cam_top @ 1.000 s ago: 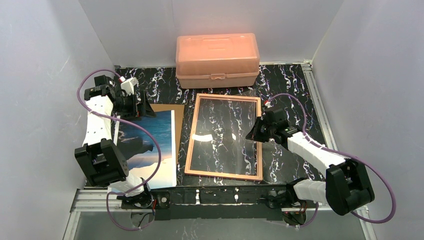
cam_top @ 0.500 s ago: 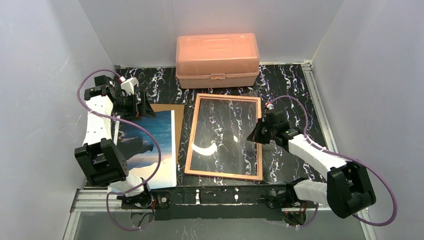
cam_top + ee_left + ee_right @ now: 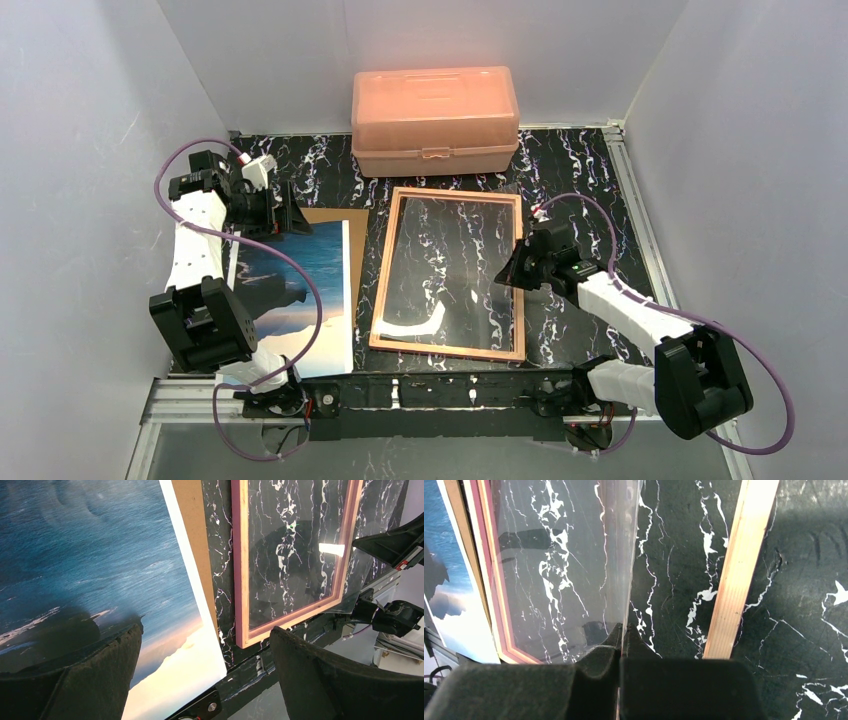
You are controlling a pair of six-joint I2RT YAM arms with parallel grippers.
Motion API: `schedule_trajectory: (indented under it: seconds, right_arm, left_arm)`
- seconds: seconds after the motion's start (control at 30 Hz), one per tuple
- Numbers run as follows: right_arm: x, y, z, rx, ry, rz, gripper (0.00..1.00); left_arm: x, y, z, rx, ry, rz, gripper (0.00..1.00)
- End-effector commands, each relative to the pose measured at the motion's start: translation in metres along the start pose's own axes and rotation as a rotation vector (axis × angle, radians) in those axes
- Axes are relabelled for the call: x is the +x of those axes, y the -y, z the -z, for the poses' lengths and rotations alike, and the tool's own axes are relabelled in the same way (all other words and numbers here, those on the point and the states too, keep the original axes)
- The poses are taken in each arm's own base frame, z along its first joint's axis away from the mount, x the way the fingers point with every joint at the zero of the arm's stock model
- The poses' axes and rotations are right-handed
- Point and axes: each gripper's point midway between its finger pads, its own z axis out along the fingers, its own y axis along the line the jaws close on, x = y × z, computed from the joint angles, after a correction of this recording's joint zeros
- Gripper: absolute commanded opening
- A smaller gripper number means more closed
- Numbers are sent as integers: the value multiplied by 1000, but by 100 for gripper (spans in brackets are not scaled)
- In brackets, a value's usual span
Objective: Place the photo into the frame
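black marble table (image 3: 580, 170) | white walls (image 3: 90, 100) | left gripper (image 3: 205, 635) spread | right gripper (image 3: 620, 650) clamps pane (image 3: 574, 570)

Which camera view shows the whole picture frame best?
Top external: the frame lies whole in view, all four corners visible on the table. Left wrist shows only its near end, cut off at the top. Right wrist shows just stretches of its two long rails, close up.

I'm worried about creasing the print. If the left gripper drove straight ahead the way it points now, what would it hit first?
Most likely the photo, near its right edge, where the open left gripper aims. The brown backing board strip lies just beside that line, and depth is unclear.
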Motion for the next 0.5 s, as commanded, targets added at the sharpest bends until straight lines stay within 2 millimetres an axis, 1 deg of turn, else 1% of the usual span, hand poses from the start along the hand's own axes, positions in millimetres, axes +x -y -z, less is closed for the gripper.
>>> schedule_trajectory:
  seconds: [0.0, 0.13, 0.3, 0.47]
  right_arm:
    - [-34, -25, 5, -80, 102, 90, 1]
    - [-37, -35, 9, -129, 97, 134, 1]
    - [-41, -42, 11, -153, 82, 177, 1]
    - [-42, -45, 6, -171, 49, 185, 1]
  left_arm:
    - [4, 7, 0, 33, -14, 8, 98]
    - [7, 6, -2, 41, -21, 12, 98]
    - [12, 7, -11, 41, -40, -5, 97]
    - [26, 16, -33, 42, -119, -58, 96]
